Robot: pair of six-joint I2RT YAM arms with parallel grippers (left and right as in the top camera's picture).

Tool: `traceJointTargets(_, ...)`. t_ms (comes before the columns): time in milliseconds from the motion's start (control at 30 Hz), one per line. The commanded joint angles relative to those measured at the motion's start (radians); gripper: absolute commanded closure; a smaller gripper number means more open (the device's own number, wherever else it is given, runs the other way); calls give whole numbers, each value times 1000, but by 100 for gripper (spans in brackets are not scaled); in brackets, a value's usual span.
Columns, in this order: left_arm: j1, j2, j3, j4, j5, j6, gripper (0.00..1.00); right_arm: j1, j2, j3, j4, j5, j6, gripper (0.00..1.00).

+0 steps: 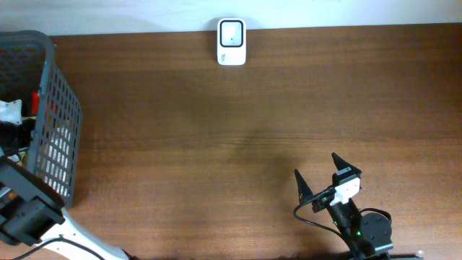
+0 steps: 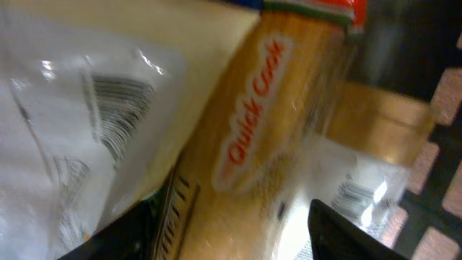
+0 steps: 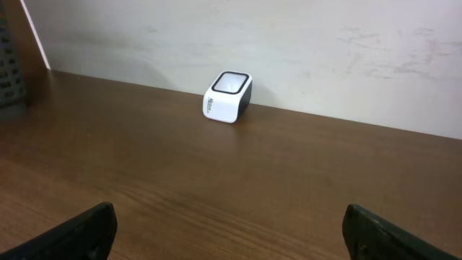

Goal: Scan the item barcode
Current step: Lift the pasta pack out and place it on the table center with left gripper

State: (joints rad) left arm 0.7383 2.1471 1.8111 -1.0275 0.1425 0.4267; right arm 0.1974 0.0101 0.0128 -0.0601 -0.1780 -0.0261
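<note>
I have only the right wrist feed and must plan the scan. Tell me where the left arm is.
Observer: The left arm reaches into the grey mesh basket, out on its own side.
Operator: Report what its camera shows.
Observer: A tan packet with "Quick Cook" printed in red, lying among clear bags that carry barcodes.
Operator: Say whether it is gripped.
Observer: I cannot tell. The packet shows between the jaws, which stand apart, but no contact is clear.
</note>
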Motion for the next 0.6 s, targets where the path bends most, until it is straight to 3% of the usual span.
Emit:
traceJointTargets(0, 7, 35, 0, 32, -18, 14, 27, 5, -6, -7, -3, -2, 8, 1)
traceJointTargets(100, 6, 80, 0, 33, -16, 14, 30, 5, -6, -7, -3, -2, 8, 1)
traceJointTargets(200, 18, 80, 0, 51, -19, 13, 46, 5, -6, -7, -3, -2, 8, 1)
traceJointTargets(333, 29, 109, 0, 58, -19, 13, 48, 5, -6, -7, -3, -2, 8, 1)
traceJointTargets(367, 29, 125, 0, 58, -17, 13, 73, 5, -6, -7, -3, -2, 8, 1)
traceJointTargets(400, 29, 125, 0, 58, -15, 13, 91, 5, -6, -7, -3, -2, 8, 1)
traceJointTargets(433, 29, 125, 3, 58, -15, 13, 97, 5, -6, -7, -3, -2, 8, 1)
traceJointTargets(567, 29, 113, 78, 2, 54, 13, 100, 5, -6, -7, -3, -2, 8, 1)
